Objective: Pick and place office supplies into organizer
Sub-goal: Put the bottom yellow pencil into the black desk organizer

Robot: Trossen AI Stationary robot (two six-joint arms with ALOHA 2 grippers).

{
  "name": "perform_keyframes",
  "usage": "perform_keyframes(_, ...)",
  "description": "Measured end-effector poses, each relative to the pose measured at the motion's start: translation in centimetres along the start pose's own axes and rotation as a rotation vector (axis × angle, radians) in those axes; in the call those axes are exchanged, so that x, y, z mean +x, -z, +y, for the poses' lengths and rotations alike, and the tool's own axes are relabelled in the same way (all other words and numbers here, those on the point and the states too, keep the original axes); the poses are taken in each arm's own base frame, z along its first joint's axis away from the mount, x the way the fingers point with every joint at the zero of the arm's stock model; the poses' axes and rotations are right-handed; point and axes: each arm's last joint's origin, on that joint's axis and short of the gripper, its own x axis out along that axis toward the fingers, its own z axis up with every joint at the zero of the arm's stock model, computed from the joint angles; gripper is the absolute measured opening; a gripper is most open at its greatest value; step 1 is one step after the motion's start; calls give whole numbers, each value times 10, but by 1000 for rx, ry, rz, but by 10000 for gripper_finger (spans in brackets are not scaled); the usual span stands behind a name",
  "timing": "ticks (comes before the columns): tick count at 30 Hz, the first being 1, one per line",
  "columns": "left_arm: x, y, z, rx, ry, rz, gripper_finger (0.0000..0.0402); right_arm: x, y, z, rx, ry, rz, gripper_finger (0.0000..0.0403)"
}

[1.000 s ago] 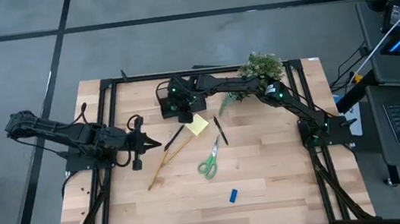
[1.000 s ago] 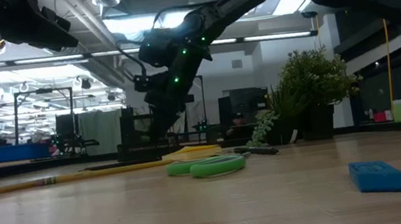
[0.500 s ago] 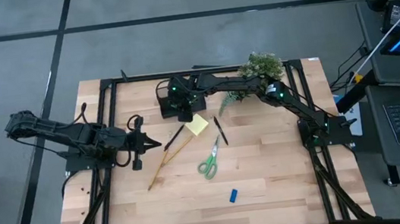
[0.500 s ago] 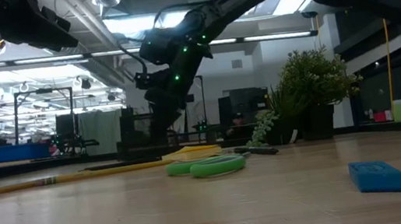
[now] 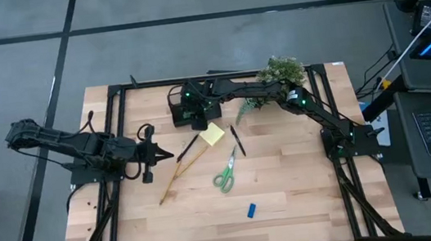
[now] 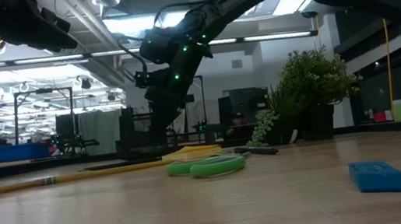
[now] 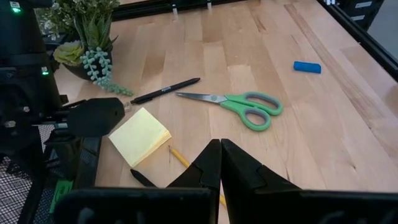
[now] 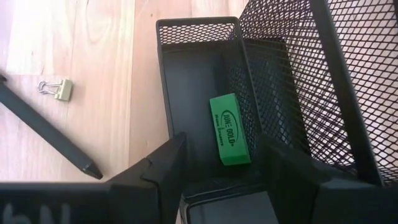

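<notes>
While hanging spread over the organizer (image 8: 205, 81), right pincer (image 8: 221, 168) has just let go: green eraser (image 8: 229, 129) now lies inside, directly beneath. Left pincer (image 7: 221, 163), pressed together, waits short of scissors (image 7: 239, 107), still to sort.

Overhead, table-level, two wrist views
</notes>
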Motion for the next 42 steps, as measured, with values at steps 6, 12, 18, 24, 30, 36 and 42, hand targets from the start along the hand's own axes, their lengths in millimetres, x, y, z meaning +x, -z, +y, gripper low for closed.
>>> perform_keyframes(6, 0, 0, 0, 0, 0, 0, 3, 1, 0, 2, -4, -3, 3, 193)
perform_keyframes(12, 0, 1, 0, 3, 1, 10, 2, 2, -3, 11, -2, -6, 0, 192)
perform_keyframes(18, 0, 1, 0, 12, 0, 13, 2, 7, -4, 22, -12, 1, 0, 148)
perform_keyframes(24, 0, 1, 0, 12, 0, 13, 3, 7, -5, 25, -14, -2, 7, 58)
perform_keyframes(30, 0, 1, 0, 12, 0, 13, 3, 7, -7, 24, -16, 11, -18, 8)
perform_keyframes(36, 0, 1, 0, 15, 0, 13, 3, 3, -11, 25, -20, 15, -26, 5)
perform_keyframes(42, 0, 1, 0, 15, 0, 14, 2, -16, -30, 34, -42, 19, -66, 5)
